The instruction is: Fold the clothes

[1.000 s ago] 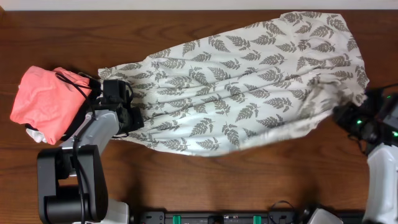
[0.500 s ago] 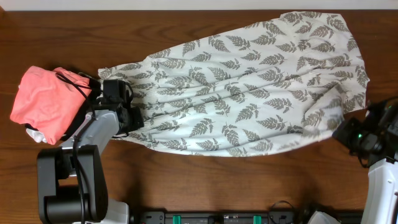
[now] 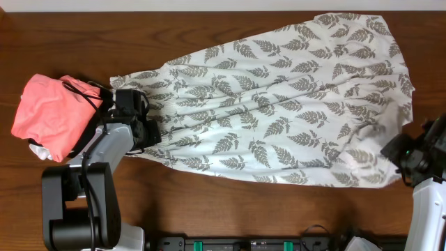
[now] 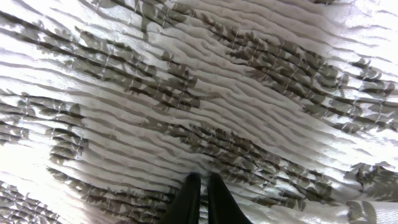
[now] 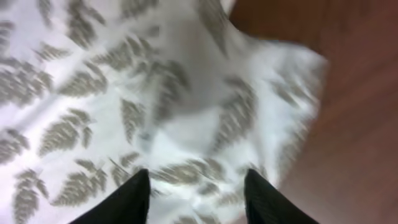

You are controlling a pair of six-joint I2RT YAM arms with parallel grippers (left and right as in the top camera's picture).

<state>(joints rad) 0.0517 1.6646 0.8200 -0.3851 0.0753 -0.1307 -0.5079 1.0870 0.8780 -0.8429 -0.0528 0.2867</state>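
Dress: the fern-print dress (image 3: 279, 104) lies lengthwise across the table (image 3: 209, 216), narrow top at my left arm, wide hem at my right.
Change: a second ago the near hem corner sat bunched and drawn in; now I see it dragged out toward the near right, and the skirt lies much flatter and wider.
Right gripper: the right gripper (image 5: 198, 180) was pinching that corner; now its fingers stand spread, with the hem lying loose beneath them, so I read this as the release.
Left gripper: the left gripper (image 4: 200, 186) has not moved; its fingers are pressed together at the gathered top, and I judge they pinch the fabric there as an anchor.
Pink garment: the pink garment (image 3: 52, 111) sits beside my left arm, clear of the dress.
Meaning: I judge the spreading nearly done and no fold yet made.
Next: I expect to regrip an edge and start folding.
Risk: wrinkles remain near the hem.
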